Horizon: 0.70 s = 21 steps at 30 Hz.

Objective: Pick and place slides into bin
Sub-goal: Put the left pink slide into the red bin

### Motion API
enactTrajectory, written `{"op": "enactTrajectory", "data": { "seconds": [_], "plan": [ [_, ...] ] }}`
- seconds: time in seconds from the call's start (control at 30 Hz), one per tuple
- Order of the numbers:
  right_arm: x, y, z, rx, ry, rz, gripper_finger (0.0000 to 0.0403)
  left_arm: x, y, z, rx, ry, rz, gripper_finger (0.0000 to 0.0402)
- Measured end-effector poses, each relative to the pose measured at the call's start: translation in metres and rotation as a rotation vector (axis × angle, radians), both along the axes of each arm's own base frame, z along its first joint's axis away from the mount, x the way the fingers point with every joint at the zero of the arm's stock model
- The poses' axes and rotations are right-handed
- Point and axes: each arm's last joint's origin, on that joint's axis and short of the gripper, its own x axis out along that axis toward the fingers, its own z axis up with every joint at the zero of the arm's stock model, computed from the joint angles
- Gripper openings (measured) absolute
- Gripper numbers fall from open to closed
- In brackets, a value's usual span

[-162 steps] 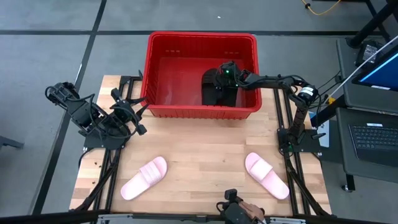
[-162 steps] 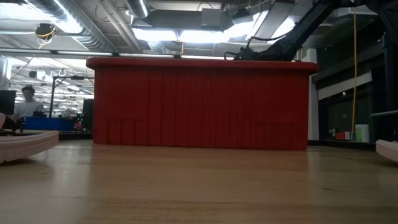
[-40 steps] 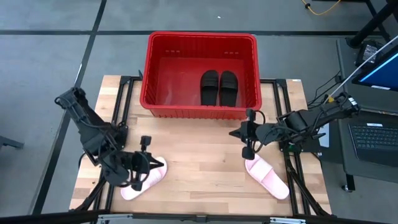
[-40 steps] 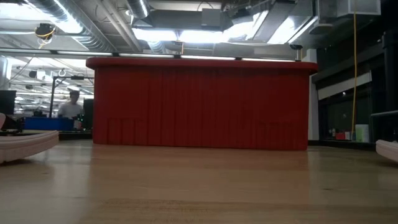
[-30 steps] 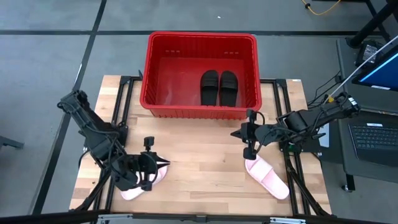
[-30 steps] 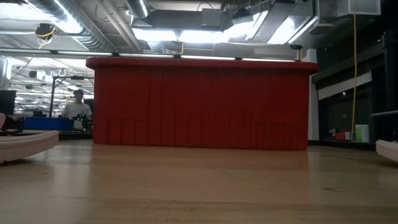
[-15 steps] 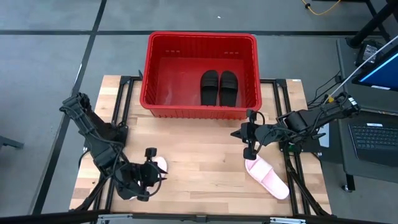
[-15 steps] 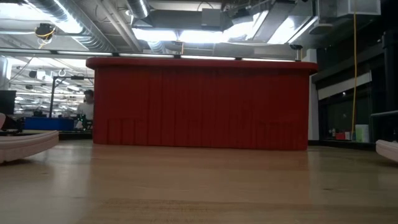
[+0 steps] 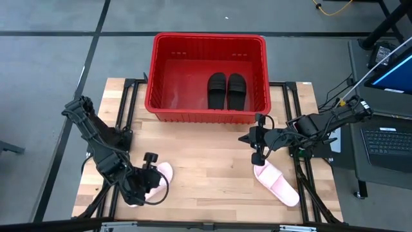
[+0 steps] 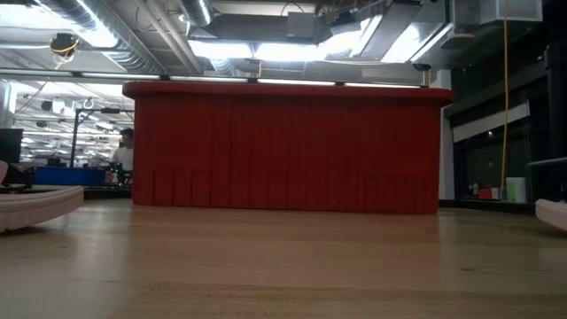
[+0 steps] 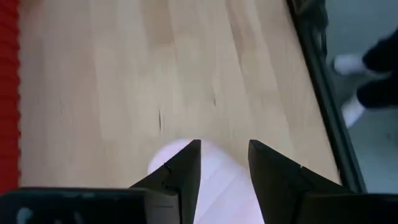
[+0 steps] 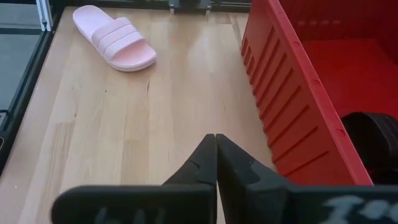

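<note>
Two black slides (image 9: 226, 90) lie side by side on the floor of the red bin (image 9: 168, 64) at the table's far side. One pale pink slide (image 9: 163, 172) lies flat at the near left, and another (image 9: 277, 182) at the near right. My left gripper (image 9: 148, 177) is open and points down over the left pink slide, covering its near part. In the left wrist view the slide (image 11: 214, 180) shows between the gripper's (image 11: 224, 149) two fingers. My right gripper (image 9: 257, 147) is shut and empty, between the bin and the right pink slide. My left gripper comes at the left pink slide from above with its fingers (image 11: 183, 168) spread over the slide's pale upper surface (image 11: 217, 171). I cannot tell whether the fingers touch it. The slide lies flat on the table.
The bin's near wall (image 10: 283, 151) fills the middle of the low view, with the pink slides' edges at the left (image 10: 35, 206) and right (image 10: 554, 213). Bare wood lies between the two pink slides (image 9: 212, 174). A person (image 10: 124, 152) stands far behind the table.
My left gripper has gone toward the table's near edge and down over the left pink slide, tipping to point down, and now hides most of it. The slide has stayed in place. My right arm has risen out of the bin.
</note>
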Motion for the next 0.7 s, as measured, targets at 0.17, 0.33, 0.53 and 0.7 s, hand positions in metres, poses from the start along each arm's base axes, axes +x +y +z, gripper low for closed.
{"op": "enactTrajectory", "data": {
  "seconds": [0.17, 0.33, 0.53, 0.7],
  "plan": [
    [0.000, 0.000, 0.000, 0.000, 0.000, -0.001, 0.0013, -0.004, 0.001, -0.010, 0.069, 0.133, -0.077, 0.0127],
    [0.000, 0.000, 0.000, -0.001, 0.000, -0.001, 0.0022, -0.001, -0.005, -0.026, 0.136, 0.263, -0.178, 0.0127],
    [0.000, 0.000, 0.000, -0.001, 0.000, -0.002, 0.0013, 0.006, -0.017, -0.048, 0.190, 0.342, -0.229, 0.0127],
    [0.000, 0.000, 0.000, -0.002, 0.000, -0.001, 0.0009, 0.006, -0.026, -0.060, 0.198, 0.391, -0.222, 0.0128]
  ]
}}
